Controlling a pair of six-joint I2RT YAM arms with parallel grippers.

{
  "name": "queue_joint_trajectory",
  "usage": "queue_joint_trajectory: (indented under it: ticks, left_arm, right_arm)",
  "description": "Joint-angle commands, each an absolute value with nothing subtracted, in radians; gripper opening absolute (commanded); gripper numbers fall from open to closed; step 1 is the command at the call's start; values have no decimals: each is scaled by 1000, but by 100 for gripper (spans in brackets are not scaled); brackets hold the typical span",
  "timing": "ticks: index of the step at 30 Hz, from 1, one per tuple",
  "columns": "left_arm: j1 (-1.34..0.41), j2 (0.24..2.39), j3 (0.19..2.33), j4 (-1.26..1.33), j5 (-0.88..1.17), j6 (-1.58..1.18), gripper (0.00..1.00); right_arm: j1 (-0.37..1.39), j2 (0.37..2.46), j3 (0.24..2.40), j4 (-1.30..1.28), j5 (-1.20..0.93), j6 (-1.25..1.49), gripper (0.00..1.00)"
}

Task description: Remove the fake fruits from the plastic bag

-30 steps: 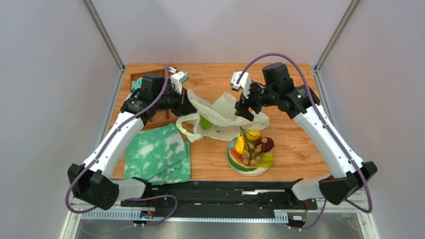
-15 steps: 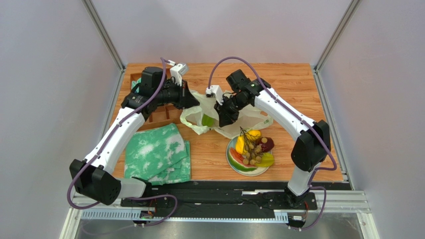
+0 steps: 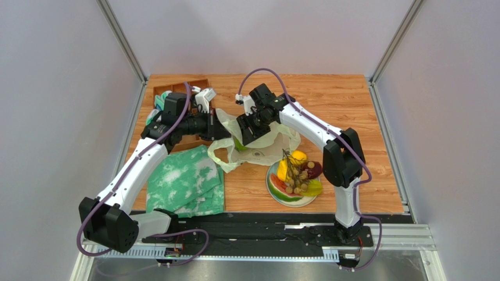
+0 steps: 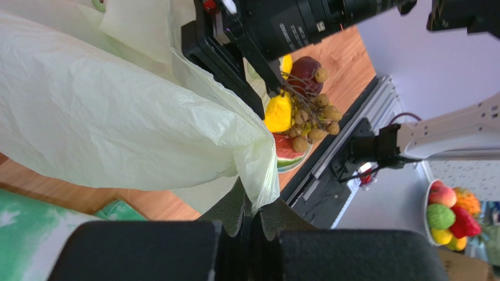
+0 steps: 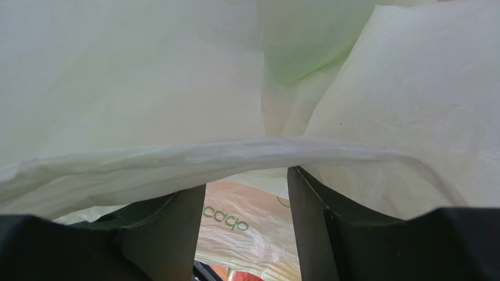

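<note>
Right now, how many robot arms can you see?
2. The left arm reaches in from the left, the left gripper pinching the plastic bag's edge. The right arm bends in from the right, the right gripper among the bag's folds. None looks hidden.

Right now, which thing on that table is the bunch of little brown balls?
Look at the wooden table, then the round plate near its front edge, beside the green cloth. The bunch of brown balls lies on top of the pile there, the only cluster on thin dark stems among smooth single fruits.
</note>
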State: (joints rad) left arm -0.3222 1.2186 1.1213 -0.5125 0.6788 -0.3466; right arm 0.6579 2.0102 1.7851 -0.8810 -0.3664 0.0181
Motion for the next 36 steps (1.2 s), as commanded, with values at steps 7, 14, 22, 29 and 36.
queue_joint_trajectory:
  ticks: [7,14,22,29,36]
  left_arm:
    - [-249,1284,1124,-348,721,-656,0]
    - [-242,1365,1149,-247,782,-733,0]
    - [-230,1350,1224,-227,900,-732,0]
    - [-230,1246,1164,-425,948,-534,0]
    - [-209,1180,1040,-511,994,-335,0]
  right_arm:
    - [675,1856,1726,-850,-327,66,48]
    - [675,1753,1638,-893,-373,-46,37]
    - [673,1836,1604,-830,-319,-66,14]
    - [666,2008,1824,-802,-247,-75,15]
    - [689,2051,1796,-831,-339,-6,68]
